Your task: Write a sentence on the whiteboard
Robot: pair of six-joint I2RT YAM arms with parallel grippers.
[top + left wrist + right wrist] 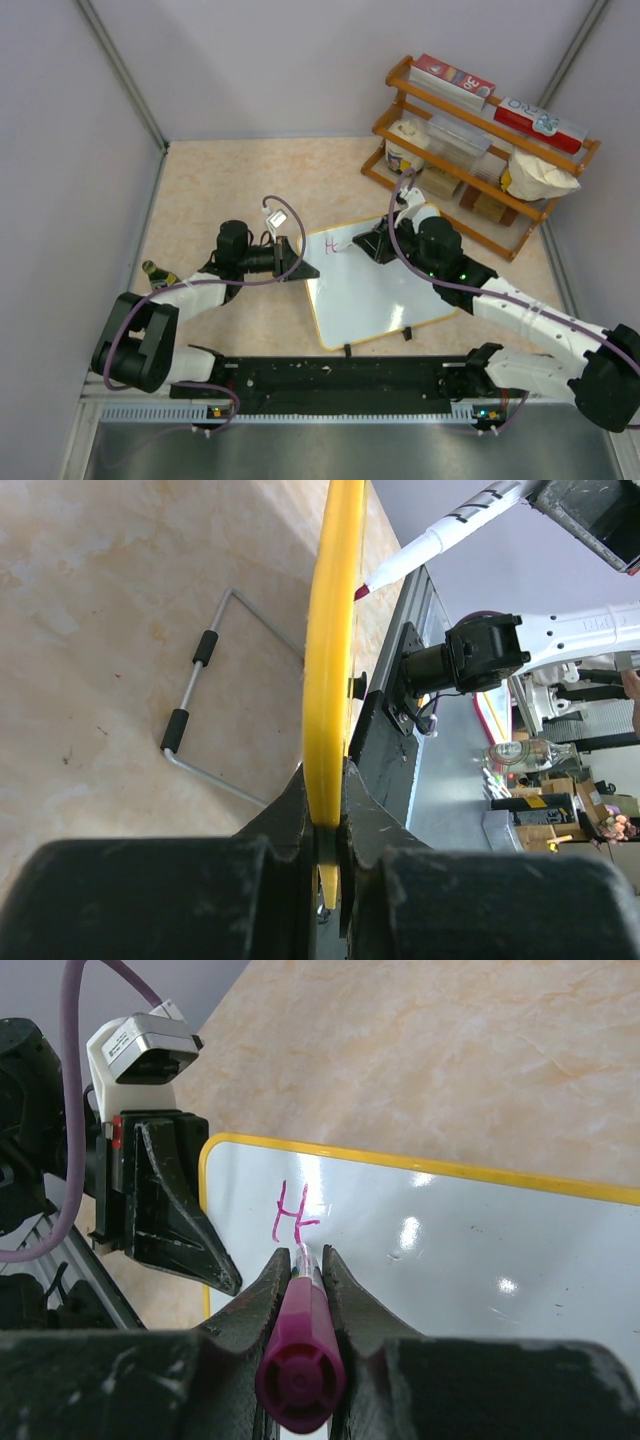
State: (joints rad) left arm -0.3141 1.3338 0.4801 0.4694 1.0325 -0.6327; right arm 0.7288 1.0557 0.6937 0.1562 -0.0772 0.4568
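The whiteboard [380,285] stands tilted on the table, white with a yellow frame [470,1171] and two black clip feet at its near edge. A magenta letter "H" [293,1212] is written at its far left corner. My left gripper [300,262] is shut on the board's left edge, with the yellow frame [332,670] clamped between its jaws. My right gripper [372,244] is shut on a magenta marker [302,1360], whose tip sits on the board just below the "H". The marker's tip also shows in the left wrist view [420,552].
A wooden rack [480,150] with boxes, jars and a bag stands at the back right. A bent wire stand [205,695] with black grips is behind the tilted board. A small bottle [158,272] lies at the left. Grey walls enclose the table.
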